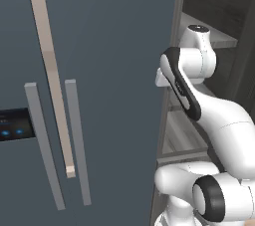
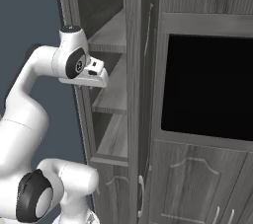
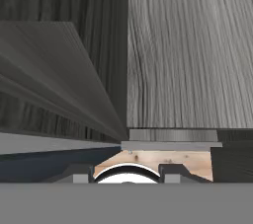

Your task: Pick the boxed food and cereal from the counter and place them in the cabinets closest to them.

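The white arm (image 2: pixel 29 99) reaches into the open cabinet (image 2: pixel 111 104) beside the blue-grey fridge (image 1: pixel 99 70). Its jaws are pressed together on nothing visible. The shelves (image 2: pixel 111 33) beyond look bare; neither the boxed food nor the cereal can be seen, so progress cannot be judged here.

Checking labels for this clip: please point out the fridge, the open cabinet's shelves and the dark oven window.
fridge (image 1: pixel 109 46), left base view, smooth blue-grey door.
cabinet shelf (image 2: pixel 112 100), right base view, middle shelf's top face.
oven window (image 2: pixel 210 87), right base view, centre of the black pane.
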### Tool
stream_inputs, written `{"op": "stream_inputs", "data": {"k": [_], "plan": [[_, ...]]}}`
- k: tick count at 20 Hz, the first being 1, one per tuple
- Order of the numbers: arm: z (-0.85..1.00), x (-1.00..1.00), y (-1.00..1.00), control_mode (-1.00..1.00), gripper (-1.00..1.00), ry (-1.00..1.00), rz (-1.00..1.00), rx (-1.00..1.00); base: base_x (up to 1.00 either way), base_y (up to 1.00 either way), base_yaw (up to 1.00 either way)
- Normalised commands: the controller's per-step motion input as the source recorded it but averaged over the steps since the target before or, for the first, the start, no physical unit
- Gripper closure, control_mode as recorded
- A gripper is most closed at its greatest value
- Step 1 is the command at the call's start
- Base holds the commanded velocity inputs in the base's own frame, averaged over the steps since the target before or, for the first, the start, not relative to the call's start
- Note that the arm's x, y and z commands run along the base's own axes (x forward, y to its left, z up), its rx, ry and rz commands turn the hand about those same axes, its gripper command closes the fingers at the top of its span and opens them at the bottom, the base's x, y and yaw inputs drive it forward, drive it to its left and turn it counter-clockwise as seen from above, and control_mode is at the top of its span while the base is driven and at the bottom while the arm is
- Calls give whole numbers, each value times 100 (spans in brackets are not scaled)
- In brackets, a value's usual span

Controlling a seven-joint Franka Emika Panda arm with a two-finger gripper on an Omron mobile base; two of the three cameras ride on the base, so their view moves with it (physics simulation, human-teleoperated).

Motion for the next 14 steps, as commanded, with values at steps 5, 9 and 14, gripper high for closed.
{"op": "stream_inputs", "data": {"k": [5, 9, 14], "plan": [[0, -7, 0, -100, -100, -1, 0, 0, 0, 0, 0], [0, 0, 0, -100, -100, 0, 0, 0, 0, 0, 0], [0, 0, 0, -100, -100, 0, 0, 0, 0, 0, 0]]}}
